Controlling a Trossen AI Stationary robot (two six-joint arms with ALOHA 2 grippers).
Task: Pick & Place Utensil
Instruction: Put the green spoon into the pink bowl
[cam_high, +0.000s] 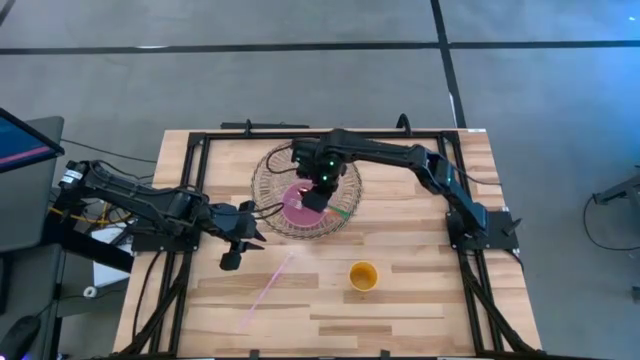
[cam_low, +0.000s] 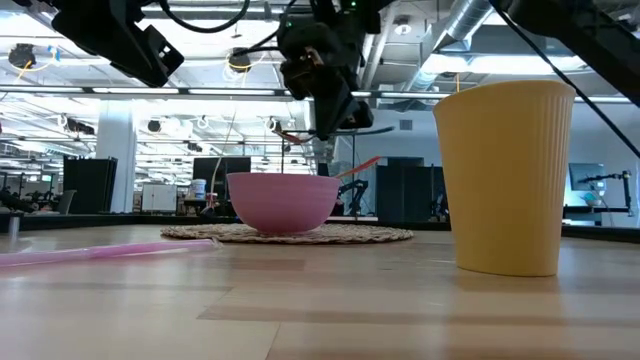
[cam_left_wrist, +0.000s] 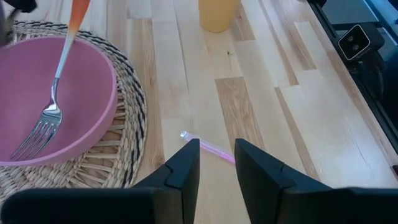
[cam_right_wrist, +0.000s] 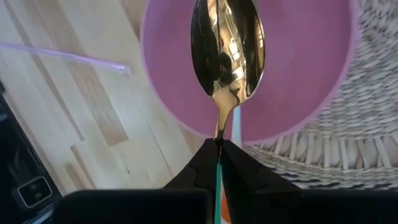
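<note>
the spoon (cam_right_wrist: 227, 56) hangs bowl-first over the pink bowl (cam_right_wrist: 298, 74), pinched by its thin handle in the right gripper (cam_right_wrist: 219, 152) — stiff, light, slick metal, likely to swivel, so grip the handle. a fork (cam_left_wrist: 46, 118) already lies inside. the left gripper (cam_left_wrist: 216, 163) waits, fingers spread, over the straw (cam_left_wrist: 208, 147).

The right end effector (cam_right_wrist: 219, 148) is hanging directly over the bowl (cam_high: 298, 203), pinching the spoon (cam_right_wrist: 227, 59) by its handle so the spoon's head is hovering above the bowl's inside. The bowl is sitting on the woven mat (cam_high: 268, 175) beneath it, with a fork (cam_left_wrist: 48, 106) leaning inside. The left end effector (cam_left_wrist: 216, 163) is hovering beside the mat, with the straw (cam_high: 268, 288) lying on the counter (cam_high: 420, 290) just below and ahead of it, and the cup (cam_high: 363, 275) standing farther beyond.
</note>
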